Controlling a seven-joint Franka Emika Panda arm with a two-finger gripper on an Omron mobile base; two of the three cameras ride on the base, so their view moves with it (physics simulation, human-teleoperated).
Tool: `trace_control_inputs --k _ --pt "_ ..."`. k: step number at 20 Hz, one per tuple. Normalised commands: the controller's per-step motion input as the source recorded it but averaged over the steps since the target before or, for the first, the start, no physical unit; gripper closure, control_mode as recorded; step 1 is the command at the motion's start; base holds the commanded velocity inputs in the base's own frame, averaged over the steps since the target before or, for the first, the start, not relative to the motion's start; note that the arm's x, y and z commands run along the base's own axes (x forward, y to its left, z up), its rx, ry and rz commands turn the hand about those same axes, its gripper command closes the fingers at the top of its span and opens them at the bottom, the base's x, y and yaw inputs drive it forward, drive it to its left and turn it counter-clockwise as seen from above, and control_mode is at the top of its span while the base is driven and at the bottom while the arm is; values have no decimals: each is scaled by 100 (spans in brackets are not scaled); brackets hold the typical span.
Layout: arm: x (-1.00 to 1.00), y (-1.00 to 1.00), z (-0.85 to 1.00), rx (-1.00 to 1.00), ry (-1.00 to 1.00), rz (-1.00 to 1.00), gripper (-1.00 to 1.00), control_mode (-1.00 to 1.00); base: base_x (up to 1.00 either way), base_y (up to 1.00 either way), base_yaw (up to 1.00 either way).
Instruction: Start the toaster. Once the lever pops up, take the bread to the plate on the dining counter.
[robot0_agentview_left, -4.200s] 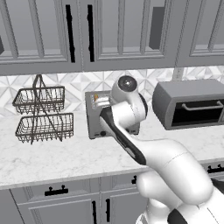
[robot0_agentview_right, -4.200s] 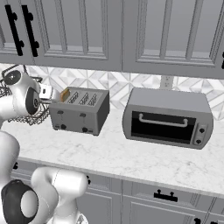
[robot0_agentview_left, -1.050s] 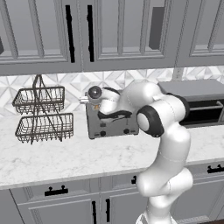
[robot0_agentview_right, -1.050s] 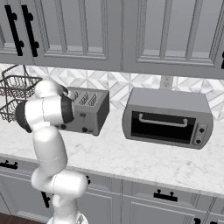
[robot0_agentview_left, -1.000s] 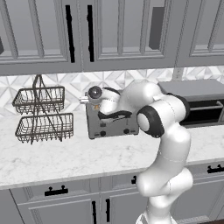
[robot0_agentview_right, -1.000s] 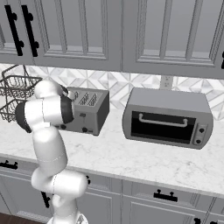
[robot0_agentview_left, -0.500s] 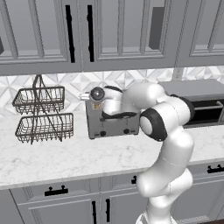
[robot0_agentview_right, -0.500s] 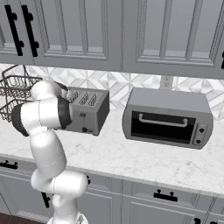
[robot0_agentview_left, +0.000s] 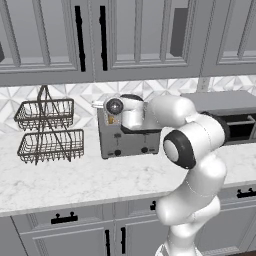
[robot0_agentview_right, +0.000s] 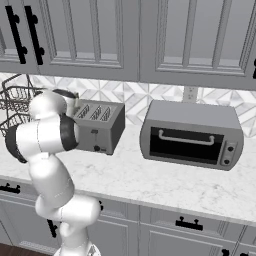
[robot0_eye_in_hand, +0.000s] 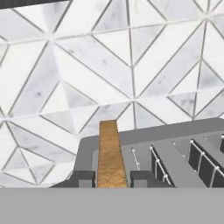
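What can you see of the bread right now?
The bread is one golden-tan slice with a grainy crust, seen edge-on in the hand view. It stands upright at the toaster's end slot, its top above the rim, with one dark finger close on each side at the base. From the left base view a tan bit shows beside the hand; the toaster stands on the counter.

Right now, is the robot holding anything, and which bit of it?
Yes. The tool is shut on the bread, pinching its top edge where it sticks up from the end slot of the toaster.
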Motion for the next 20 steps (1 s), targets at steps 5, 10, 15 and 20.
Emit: trace_control_inputs --k 5,10,15,20 --pt "-46 0 94 3 -12 0 100 -100 0 0 0" --pt "-41 0 76 2 -5 0 100 -100 0 0 0" --pt "-77 0 48 8 6 -3 100 -100 0 0 0" --pt "-97 0 56 13 11 -3 100 -100 0 0 0"
